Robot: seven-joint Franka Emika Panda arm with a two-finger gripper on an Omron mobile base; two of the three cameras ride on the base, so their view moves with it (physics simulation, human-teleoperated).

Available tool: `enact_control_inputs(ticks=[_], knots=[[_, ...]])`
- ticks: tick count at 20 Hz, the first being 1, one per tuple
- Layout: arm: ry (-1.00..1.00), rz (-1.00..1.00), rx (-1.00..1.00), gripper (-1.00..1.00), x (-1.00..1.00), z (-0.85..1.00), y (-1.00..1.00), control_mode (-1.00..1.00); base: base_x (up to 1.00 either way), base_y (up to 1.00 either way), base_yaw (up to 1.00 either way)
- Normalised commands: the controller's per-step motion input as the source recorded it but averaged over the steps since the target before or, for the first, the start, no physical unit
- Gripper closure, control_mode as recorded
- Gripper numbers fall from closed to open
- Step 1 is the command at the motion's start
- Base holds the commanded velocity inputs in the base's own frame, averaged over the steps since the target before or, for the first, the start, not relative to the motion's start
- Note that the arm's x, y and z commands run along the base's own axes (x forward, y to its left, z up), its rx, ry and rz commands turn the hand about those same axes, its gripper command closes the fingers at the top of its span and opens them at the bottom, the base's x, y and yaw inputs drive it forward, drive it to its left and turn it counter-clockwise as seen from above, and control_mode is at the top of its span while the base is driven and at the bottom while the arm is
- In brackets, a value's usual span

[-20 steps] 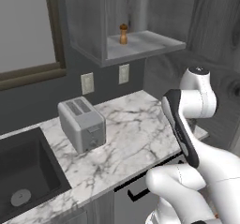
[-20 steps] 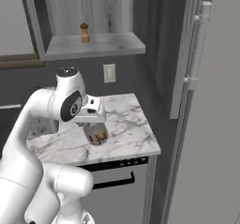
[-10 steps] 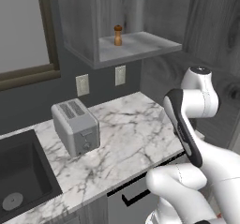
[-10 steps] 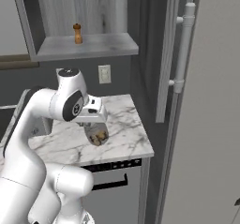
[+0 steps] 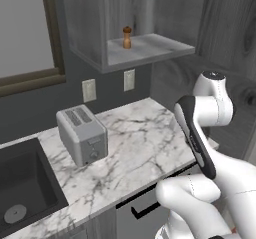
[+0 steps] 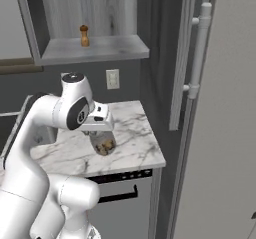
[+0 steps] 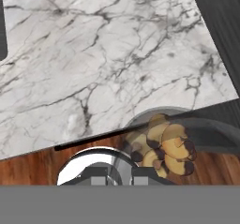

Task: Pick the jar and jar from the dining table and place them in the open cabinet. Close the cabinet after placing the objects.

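1. The cabinet (image 6: 95, 48) is seen at the upper left of the right base view as an open grey wood-grain cupboard; a small brown pepper-mill-like object (image 6: 84, 35) is stood on its shelf. No writing or label is seen on it.
2. The marble surface (image 5: 135, 143) is spread across the middle of the left base view, with a silver toaster (image 5: 82, 135) set at its left and a dark sink (image 5: 22, 193) at the lower left. No brand can be read on the toaster.
3. The jar (image 6: 102, 143) is found at the centre-left of the right base view, held up in front of the marble surface just below the robot's wrist. In the hand view it is shown at lower centre as clear glass packed with brown and yellow lumps.
4. The jar is judged to be rigid, smooth and breakable, moderately heavy with its filling, and liable to slip; it is best taken at the neck or lid rim, where it appears to be gripped.
5. The pincer (image 7: 112, 174) is narrowed only partly, clamped on the top of the jar.
6. No label, brand or lettering is made out on the jar.
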Motion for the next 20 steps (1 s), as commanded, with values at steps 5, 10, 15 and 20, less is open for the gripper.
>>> enact_control_inputs(ticks=[5, 10, 15, 20], knots=[[-0.07, 0.03, -0.03, 1.0, -0.03, 0.17, 0.36, -1.0, -0.03, 0.1, 0.0], [-0.1, 0.15, -0.03, 1.0, 0.0, 0.29, 0.3, -1.0, 0.0, 0.0, 0.0], [-0.13, 0.19, -0.03, 1.0, 0.0, 0.44, 0.01, -1.0, 0.0, 0.0, 0.0], [-0.06, 0.19, -0.07, 1.0, 0.0, 0.51, 0.13, -1.0, 0.0, 0.0, 0.0]])
